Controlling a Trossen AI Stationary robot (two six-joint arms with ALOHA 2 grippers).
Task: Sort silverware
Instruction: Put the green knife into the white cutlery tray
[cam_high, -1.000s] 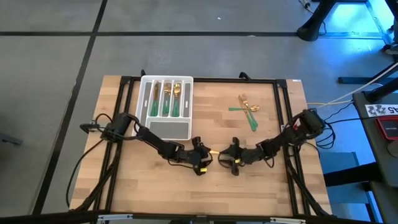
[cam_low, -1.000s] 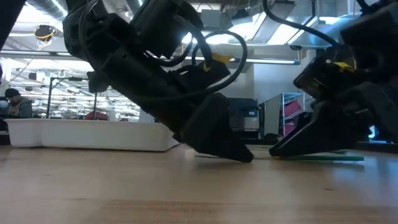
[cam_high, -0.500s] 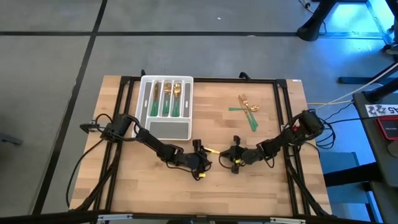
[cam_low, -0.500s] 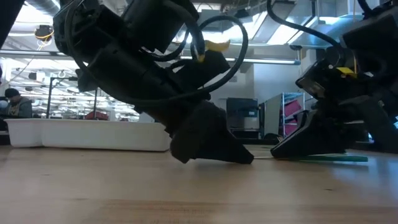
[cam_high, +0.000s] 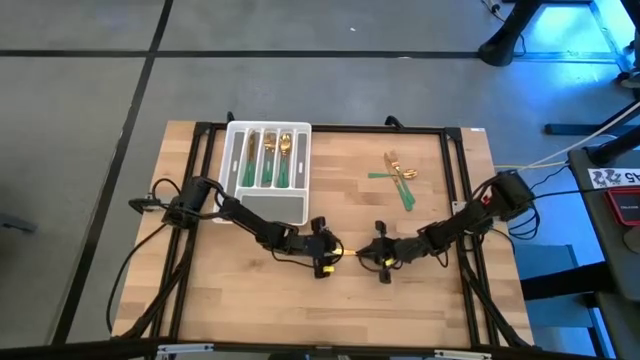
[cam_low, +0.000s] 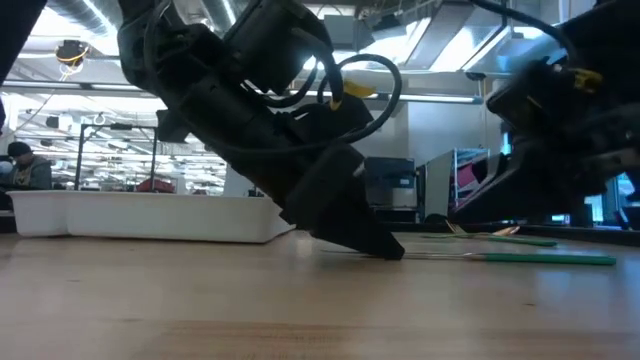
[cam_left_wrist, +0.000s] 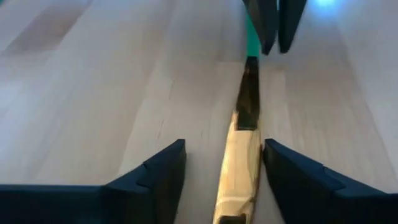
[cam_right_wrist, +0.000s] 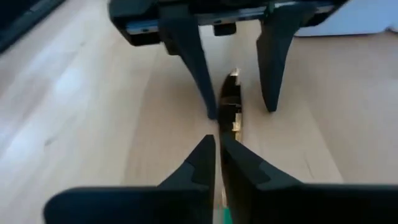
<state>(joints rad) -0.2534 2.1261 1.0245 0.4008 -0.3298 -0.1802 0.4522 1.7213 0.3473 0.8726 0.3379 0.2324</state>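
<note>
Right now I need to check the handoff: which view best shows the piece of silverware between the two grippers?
The left wrist view: the piece of silverware lies between the open left gripper, gold head near. The right wrist view shows it lying below the closed right gripper. The low view shows its green handle; the high view, a sliver.

Readable text: almost none.
Card (cam_high: 613, 177) at right edge, high view: dark characters on white, appear to read "45", upside down and cut off by the frame; uncertain.
Arms, table, tray: no legible markings.
Room behind table, low view: no signage legible.
Wrist views: no writing visible.
</note>
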